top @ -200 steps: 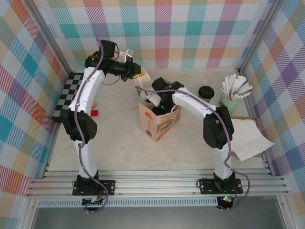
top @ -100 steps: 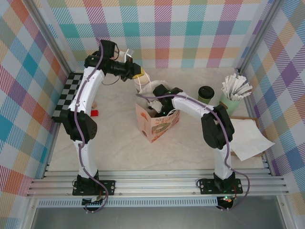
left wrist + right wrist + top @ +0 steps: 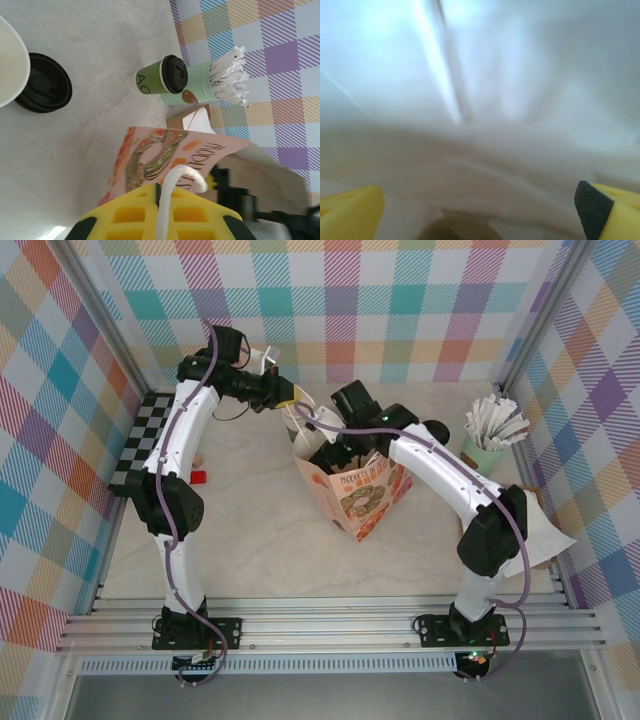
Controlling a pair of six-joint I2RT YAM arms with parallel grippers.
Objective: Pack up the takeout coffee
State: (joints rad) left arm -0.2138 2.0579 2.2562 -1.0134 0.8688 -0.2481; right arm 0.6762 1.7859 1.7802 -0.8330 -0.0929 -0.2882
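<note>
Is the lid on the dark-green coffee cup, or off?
On: a black lid caps the dark-green cup, seen in the left wrist view.

The top camera looks down from high behind both arms at the whole table [image 3: 250,540], the left wrist camera looks over the left gripper [image 3: 158,195] at the paper bag [image 3: 165,155], which the top one sees too, and the right wrist camera sits very close to something white and blurry.
</note>
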